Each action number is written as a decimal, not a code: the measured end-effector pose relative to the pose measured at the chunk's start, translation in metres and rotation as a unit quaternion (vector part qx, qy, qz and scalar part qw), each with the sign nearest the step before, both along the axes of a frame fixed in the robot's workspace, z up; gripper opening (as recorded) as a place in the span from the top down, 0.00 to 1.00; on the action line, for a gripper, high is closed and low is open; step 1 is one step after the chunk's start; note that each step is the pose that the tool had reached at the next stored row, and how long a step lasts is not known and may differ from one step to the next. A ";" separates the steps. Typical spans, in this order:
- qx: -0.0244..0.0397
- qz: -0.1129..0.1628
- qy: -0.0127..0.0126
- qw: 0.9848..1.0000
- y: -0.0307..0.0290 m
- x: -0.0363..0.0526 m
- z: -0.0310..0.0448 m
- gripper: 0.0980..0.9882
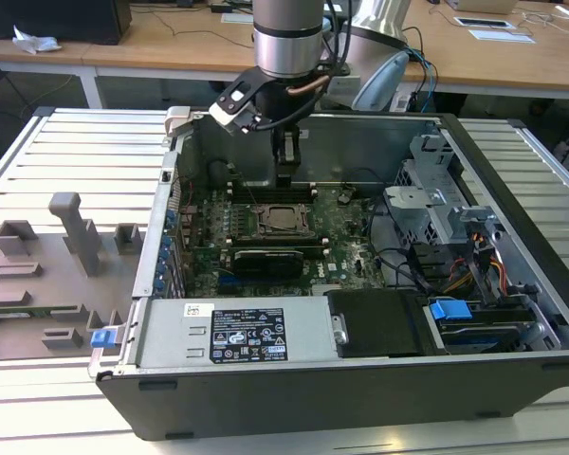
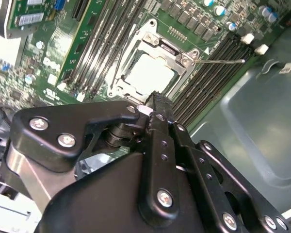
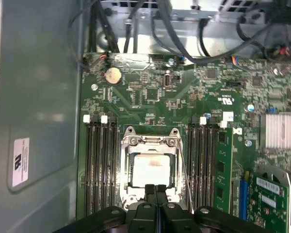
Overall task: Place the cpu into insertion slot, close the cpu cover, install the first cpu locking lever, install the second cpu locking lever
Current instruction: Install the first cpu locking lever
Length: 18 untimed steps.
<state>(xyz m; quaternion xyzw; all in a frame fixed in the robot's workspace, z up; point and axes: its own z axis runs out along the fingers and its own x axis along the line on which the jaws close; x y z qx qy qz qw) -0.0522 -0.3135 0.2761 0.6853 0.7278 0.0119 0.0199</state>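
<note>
my arm point(image 1: 286, 38) drops straight down into the open case point(image 1: 360, 379), which lies on the slatted tabletop point(image 1: 66, 142). its wrist points down at the green board point(image 3: 150, 97). the tool point(image 3: 155, 188) hangs over one edge of the slot point(image 1: 262, 220), its two black fingers point(image 2: 157, 114) pressed together tip to tip with nothing between them. from the exterior view it sits above the board, not touching it as far as i can tell.

the cpu point(image 3: 149, 170) lies flat in the slot, pale silvery top facing up and its sides square to the slot. the cover point(image 3: 149, 141) is down around it, framing the cpu top in its window. the cover's longer side runs parallel to the memory slots point(image 3: 99, 165) on both flanks. one thin wire lever point(image 2: 218, 61) stands off the cover's edge, angling out over the memory slots.
</note>
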 end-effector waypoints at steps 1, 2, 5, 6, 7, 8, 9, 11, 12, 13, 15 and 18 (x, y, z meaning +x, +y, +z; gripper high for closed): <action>0.000 0.013 0.000 1.000 0.0000 0.0000 0.0000 0.99; 0.000 0.022 0.000 1.000 0.0000 0.0000 0.0000 0.99; 0.000 0.055 0.000 0.998 0.0000 0.0000 0.0000 0.99; 0.000 0.066 0.000 0.998 0.0000 0.0000 0.0000 0.99; 0.000 0.077 0.000 0.997 0.0000 0.0000 0.0000 0.99; 0.000 0.092 0.000 0.996 0.0000 0.0000 0.0000 0.99; 0.000 0.106 0.000 0.994 0.0000 0.0000 0.0000 0.99; 0.000 0.145 0.000 0.990 0.0000 0.0000 0.0000 0.99; 0.000 0.162 0.000 0.987 0.0000 0.0000 0.0000 0.99; 0.000 0.181 0.000 0.984 0.0000 0.0000 0.0000 0.99; 0.000 0.200 0.000 0.980 0.0000 0.0000 0.0000 0.99; 0.000 0.225 0.000 0.974 0.0000 0.0000 0.0000 0.99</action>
